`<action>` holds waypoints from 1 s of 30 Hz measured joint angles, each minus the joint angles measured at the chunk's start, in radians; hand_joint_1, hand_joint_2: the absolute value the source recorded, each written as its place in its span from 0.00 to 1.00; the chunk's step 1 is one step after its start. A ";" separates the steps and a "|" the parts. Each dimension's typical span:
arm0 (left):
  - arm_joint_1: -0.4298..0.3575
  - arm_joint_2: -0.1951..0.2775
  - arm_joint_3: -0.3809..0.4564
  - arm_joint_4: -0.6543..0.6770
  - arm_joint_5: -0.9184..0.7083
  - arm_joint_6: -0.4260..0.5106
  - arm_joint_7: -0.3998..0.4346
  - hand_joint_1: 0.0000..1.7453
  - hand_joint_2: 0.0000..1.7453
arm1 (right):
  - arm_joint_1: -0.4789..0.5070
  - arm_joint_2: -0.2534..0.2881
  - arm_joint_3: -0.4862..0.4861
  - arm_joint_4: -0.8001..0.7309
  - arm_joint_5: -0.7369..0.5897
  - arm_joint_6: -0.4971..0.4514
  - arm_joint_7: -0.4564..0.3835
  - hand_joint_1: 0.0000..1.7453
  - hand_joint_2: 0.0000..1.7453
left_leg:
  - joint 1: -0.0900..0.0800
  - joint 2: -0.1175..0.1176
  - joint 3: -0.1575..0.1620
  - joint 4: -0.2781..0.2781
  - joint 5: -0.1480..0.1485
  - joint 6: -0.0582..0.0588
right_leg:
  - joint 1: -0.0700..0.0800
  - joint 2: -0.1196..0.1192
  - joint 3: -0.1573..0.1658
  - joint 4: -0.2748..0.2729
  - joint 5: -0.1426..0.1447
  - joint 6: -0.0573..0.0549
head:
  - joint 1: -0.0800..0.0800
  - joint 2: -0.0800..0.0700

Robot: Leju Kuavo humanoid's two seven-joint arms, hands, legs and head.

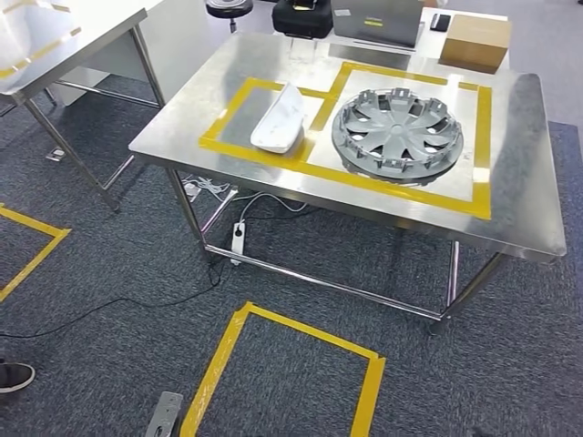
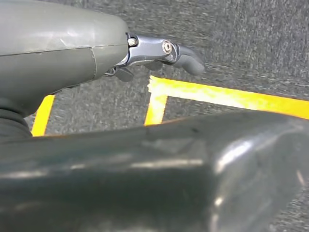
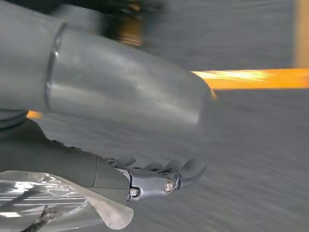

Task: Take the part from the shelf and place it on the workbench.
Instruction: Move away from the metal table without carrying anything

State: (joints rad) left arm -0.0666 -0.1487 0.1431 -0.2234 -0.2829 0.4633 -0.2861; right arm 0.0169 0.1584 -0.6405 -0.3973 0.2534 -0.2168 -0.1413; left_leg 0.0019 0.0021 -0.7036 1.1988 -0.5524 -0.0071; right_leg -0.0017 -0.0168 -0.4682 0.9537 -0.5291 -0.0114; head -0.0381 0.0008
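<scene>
On workbench (image 1: 522,173), near its left edge, white part (image 1: 279,120) lies beside grey wheel cover (image 1: 396,132). Left hand (image 2: 160,53) (over taped carpet) holds nothing, fingers extended; right hand (image 3: 156,180) likewise, clear film (image 3: 54,198) beside it.

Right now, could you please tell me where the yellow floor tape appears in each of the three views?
Head view: the yellow floor tape forms a square outline low in the middle, in front of the table.
Left wrist view: a tape corner sits at mid-height, its strip running to the right edge.
Right wrist view: a blurred strip lies at upper right.
Shared landmark: the grey carpet under the tape.
</scene>
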 joint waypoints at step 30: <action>-0.037 -0.008 -0.075 0.001 -0.104 -0.135 0.146 0.00 0.00 | -0.033 -0.045 0.323 0.201 0.413 0.417 0.273 0.00 0.00 | -0.006 -0.023 -0.006 -0.046 0.068 -0.001 | -0.007 0.008 0.045 0.004 -0.041 0.002 | -0.001 0.000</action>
State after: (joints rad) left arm -0.1039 -0.1564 0.0680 -0.2228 -0.3868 0.3281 -0.1397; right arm -0.0158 0.1135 -0.3178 -0.1962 0.6660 0.1999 0.1313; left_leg -0.0038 -0.0210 -0.7092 1.1532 -0.4840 -0.0086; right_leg -0.0088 -0.0091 -0.4230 0.9580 -0.5700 -0.0094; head -0.0393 0.0008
